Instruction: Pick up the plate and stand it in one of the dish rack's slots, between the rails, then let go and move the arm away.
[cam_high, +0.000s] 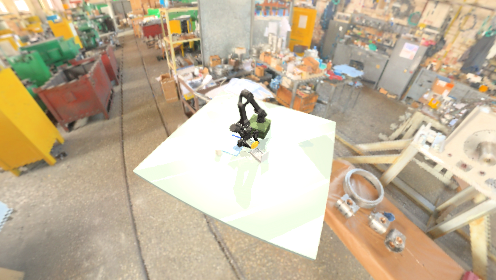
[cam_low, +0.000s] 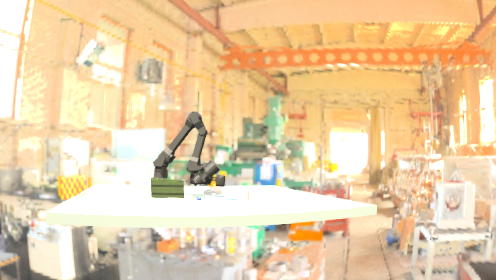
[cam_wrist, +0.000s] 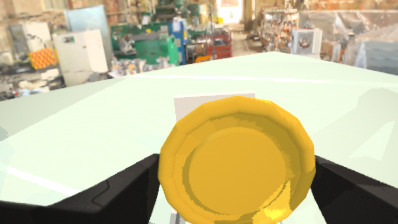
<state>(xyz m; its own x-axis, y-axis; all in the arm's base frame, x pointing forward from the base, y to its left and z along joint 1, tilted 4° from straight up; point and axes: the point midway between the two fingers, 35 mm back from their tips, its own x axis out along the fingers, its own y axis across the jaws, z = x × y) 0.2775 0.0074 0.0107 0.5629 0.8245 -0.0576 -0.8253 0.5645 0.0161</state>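
The yellow plate (cam_high: 255, 144) (cam_low: 219, 176) (cam_wrist: 237, 170) is held by opposite sides of its rim, its face toward the wrist camera. It looks steeply tilted, near upright. My gripper (cam_high: 254, 145) (cam_wrist: 234, 163) is shut on it, with one black finger at each side. The pale dish rack (cam_high: 261, 157) (cam_low: 212, 191) is small on the table, just below and beside the plate in the top and exterior views. In the wrist view, a pale upright panel (cam_wrist: 185, 107) shows behind the plate's top edge. The plate hides most of the rack there, and its slots cannot be made out. Whether plate and rack touch cannot be told.
The arm's base stands by a dark green block (cam_high: 260, 127) (cam_low: 167, 188). Thin blue markings or a blue object (cam_high: 231, 152) lie left of the rack in the top view, with a small pale object (cam_high: 218, 153) beyond. The white table (cam_high: 290, 200) (cam_low: 300, 205) extends around them.
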